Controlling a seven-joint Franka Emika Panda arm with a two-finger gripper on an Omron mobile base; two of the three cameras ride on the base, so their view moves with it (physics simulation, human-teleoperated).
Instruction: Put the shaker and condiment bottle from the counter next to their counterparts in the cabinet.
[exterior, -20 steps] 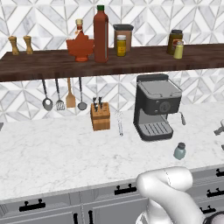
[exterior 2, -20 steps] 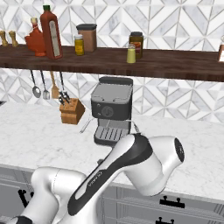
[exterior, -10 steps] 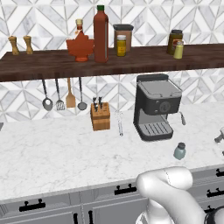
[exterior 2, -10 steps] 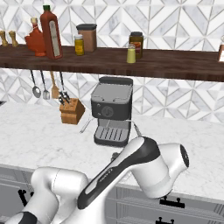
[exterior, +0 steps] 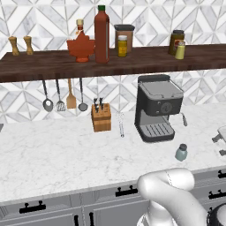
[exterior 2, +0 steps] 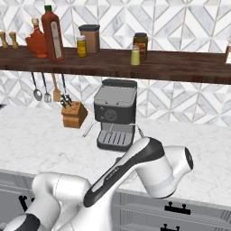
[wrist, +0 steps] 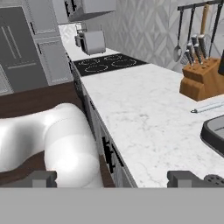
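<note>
The shaker [exterior: 181, 152], tiny and pale blue-grey with a dark cap, stands on the counter [exterior: 53, 154] to the front right of the coffee machine [exterior: 156, 108]. A tall red bottle [exterior: 101, 34] [exterior 2: 53, 29] stands upright on the wall shelf [exterior: 44, 66], right beside the red maple-leaf bottle [exterior: 80, 44] [exterior 2: 36, 40]. Further right along the shelf is the yellow-green shaker [exterior: 180, 50] [exterior 2: 135, 55]. In the hand view my gripper [wrist: 116, 179] is open, low beside the counter's front edge [wrist: 144, 109], with nothing between its tips. A dark dotted top [wrist: 214, 178] sits by the right tip; I cannot tell what it is.
A knife block [exterior: 101, 117] [wrist: 201, 78] and hanging utensils [exterior: 59, 95] are left of the coffee machine. Two wooden mills [exterior: 21, 44] and several jars [exterior: 125, 39] share the shelf. A stove [wrist: 109, 63] and toaster [wrist: 92, 41] lie far along the counter. My arm [exterior 2: 149, 167] hides the near counter.
My arm's elbow has shifted slightly to the right in the right base view. The bottles, the shaker and everything else on the counter stay where they were.
</note>
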